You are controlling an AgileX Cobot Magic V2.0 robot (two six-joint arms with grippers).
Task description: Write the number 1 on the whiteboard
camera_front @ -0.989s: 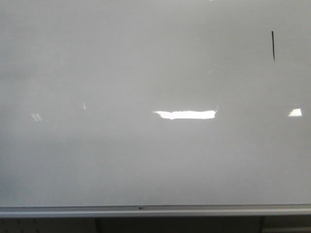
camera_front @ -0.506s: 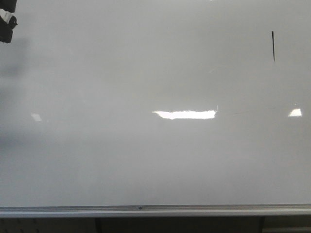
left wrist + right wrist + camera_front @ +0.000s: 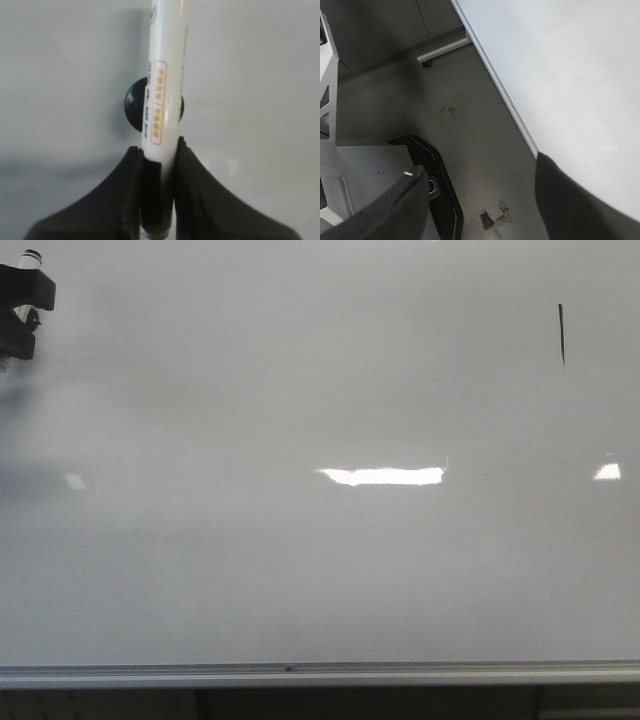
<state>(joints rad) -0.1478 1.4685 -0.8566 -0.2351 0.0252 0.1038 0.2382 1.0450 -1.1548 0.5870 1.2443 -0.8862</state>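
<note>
The whiteboard [image 3: 300, 570] fills the front view, glossy and pale grey. The number 1 [image 3: 561, 335] is a thin black upright stroke at its upper right. At the board's upper left edge my left gripper [image 3: 22, 310] reaches into view, far from the stroke. In the left wrist view this gripper [image 3: 159, 145] is shut on a white marker [image 3: 162, 90] with an orange label, pointing at the board. A dark round shape [image 3: 131, 106] shows behind the marker. My right gripper [image 3: 480, 185] is open and holds nothing, over the floor beside the whiteboard [image 3: 570, 75].
A silver rail [image 3: 320, 673] runs along the board's bottom edge. Bright glare patches [image 3: 380, 476] lie mid-board. Below the right gripper are grey floor, a black robot base [image 3: 440, 200], bits of tape [image 3: 495, 217] and a stand foot [image 3: 442, 50].
The left gripper with the marker came into the front view at the upper left and has moved a little further right. The stroke is unchanged.
</note>
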